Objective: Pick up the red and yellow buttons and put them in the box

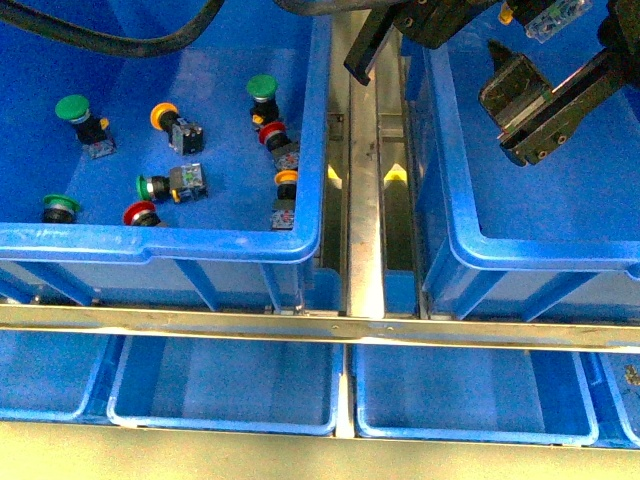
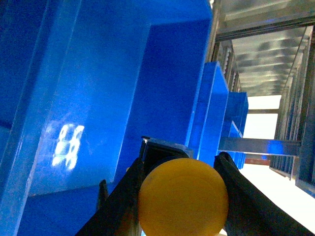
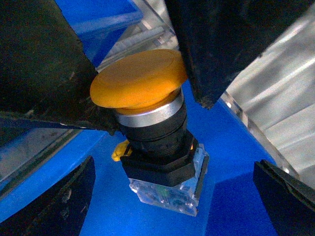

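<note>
My left gripper (image 2: 183, 194) is shut on a yellow button (image 2: 182, 211), whose round cap fills the space between the black fingers (image 2: 246, 196). In the front view that button (image 1: 548, 16) hangs at the top, over the right-hand box (image 1: 520, 250). The right wrist view shows it close up (image 3: 140, 81), with its clear base (image 3: 167, 194) above the blue floor. My right gripper (image 1: 528, 118) is open just below it, also over the box. In the left crate (image 1: 150, 243) lie yellow buttons (image 1: 165, 116) (image 1: 287, 178) and red buttons (image 1: 272, 133) (image 1: 141, 213).
Green-capped switches (image 1: 72, 108) (image 1: 262, 88) (image 1: 152, 187) (image 1: 60, 207) lie among the others in the left crate. A metal rail (image 1: 365, 200) runs between the two crates. Shallower blue trays (image 1: 230, 385) (image 1: 470, 390) sit below, behind a metal bar (image 1: 320, 328).
</note>
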